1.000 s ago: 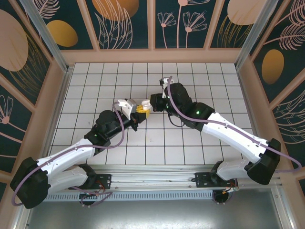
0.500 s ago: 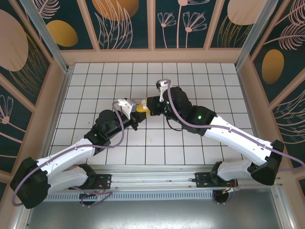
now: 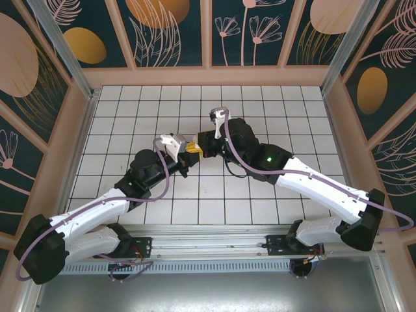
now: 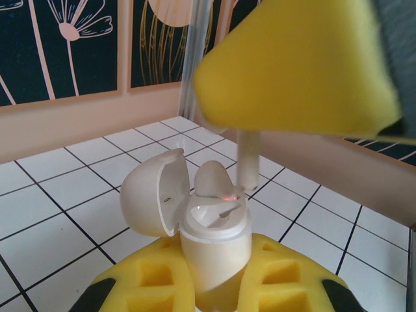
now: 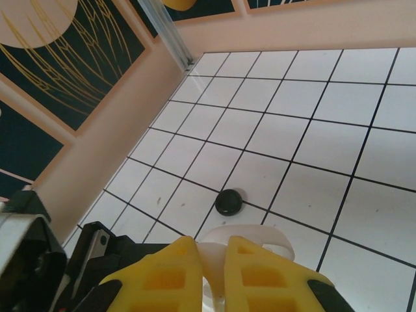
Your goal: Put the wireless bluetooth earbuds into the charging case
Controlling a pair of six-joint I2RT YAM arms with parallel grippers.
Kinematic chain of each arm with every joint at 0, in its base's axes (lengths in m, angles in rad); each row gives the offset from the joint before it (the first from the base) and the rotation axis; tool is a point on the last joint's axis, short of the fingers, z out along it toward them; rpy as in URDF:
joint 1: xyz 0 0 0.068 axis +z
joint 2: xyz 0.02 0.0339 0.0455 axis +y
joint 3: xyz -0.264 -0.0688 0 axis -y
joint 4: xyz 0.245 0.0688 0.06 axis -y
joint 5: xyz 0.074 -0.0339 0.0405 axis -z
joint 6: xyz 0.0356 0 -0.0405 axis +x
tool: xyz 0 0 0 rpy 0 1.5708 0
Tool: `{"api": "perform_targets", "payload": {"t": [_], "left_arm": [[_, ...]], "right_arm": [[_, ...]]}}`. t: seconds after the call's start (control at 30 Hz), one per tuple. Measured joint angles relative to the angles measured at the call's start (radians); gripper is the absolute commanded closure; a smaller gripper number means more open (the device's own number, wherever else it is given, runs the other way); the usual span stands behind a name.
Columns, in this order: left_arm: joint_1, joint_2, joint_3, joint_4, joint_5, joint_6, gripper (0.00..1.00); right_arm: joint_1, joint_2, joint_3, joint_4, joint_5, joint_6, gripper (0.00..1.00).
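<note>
Tiled floor (image 4: pixel 52 221) below, left fingers (image 4: pixel 149 286) pinch open case (image 4: pixel 214 240); right fingers (image 4: pixel 299 65) pinch half-hidden white earbud (image 4: pixel 247 159).

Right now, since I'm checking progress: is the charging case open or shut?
Open: the lid of the charging case stands swung back, off to one side.

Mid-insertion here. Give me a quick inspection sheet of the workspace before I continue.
Surface: white tiled table, black grid lines.
Job's things: white charging case upright, lid open; seated earbud inside; held earbud above, stem pointing down at the case mouth.
Clutter: small black round object on the tiles; unidentifiable.
Grippers: left gripper shut on the charging case; right gripper shut on the held earbud.
Cables: purple cable along each arm.
Surroundings: walls with dark floral panels.
</note>
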Motion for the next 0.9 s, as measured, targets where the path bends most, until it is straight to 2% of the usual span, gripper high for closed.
{"api": "perform_targets", "payload": {"t": [0.43,0.9], "left_arm": [[0.0,0.0,0.0,-0.004,0.0,0.0,1.0],[-0.003,-0.002,0.0,-0.022,0.003,0.0,1.0]], "right_arm": [[0.025,0.029,0.0,-0.002,0.067,-0.049,0.9],[0.04,0.045,0.038,-0.066,0.077,-0.092,0.9]]}}
